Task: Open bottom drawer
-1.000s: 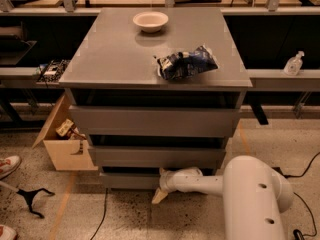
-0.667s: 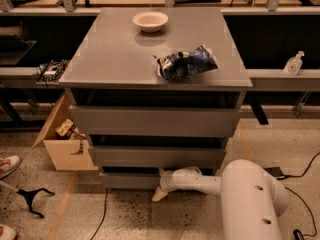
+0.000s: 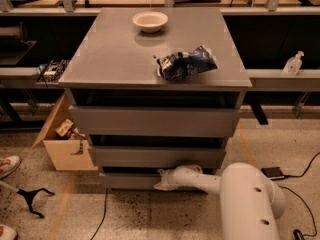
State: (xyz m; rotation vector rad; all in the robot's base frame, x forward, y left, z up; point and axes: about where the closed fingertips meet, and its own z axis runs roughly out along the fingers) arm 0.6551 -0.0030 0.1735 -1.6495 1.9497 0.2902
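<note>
The bottom drawer [image 3: 127,180] is seen at the foot of the desk [image 3: 110,49], under its front edge, as the lowest of three grey handleless fronts. It is topped by the middle drawer [image 3: 150,156], and above that by the top drawer [image 3: 150,121]. A dark gap is seen above each front. How far out the bottom drawer stands cannot be told.

The tool [image 3: 161,183] is held low, against the upper edge of the bottom drawer's front, about midway along the desk's front edge. The tool is partly apart. It is carried on the white arm [image 3: 240,194], which is stretched in from the right, below the desk's front right corner.

On the desk top, a white bowl [image 3: 150,21] is set near the back edge, about midway along it. A crumpled blue and white bag [image 3: 187,64] is laid near the front edge, towards the front right corner, well apart from the bowl.

An open cardboard box [image 3: 62,144] is placed on the floor beside the desk's left edge, with small items inside. A clear bottle [image 3: 292,63] is stood on a ledge beyond the right edge. A shoe [image 3: 7,165] and a black stand foot [image 3: 30,199] are seen on the floor to the far left.
</note>
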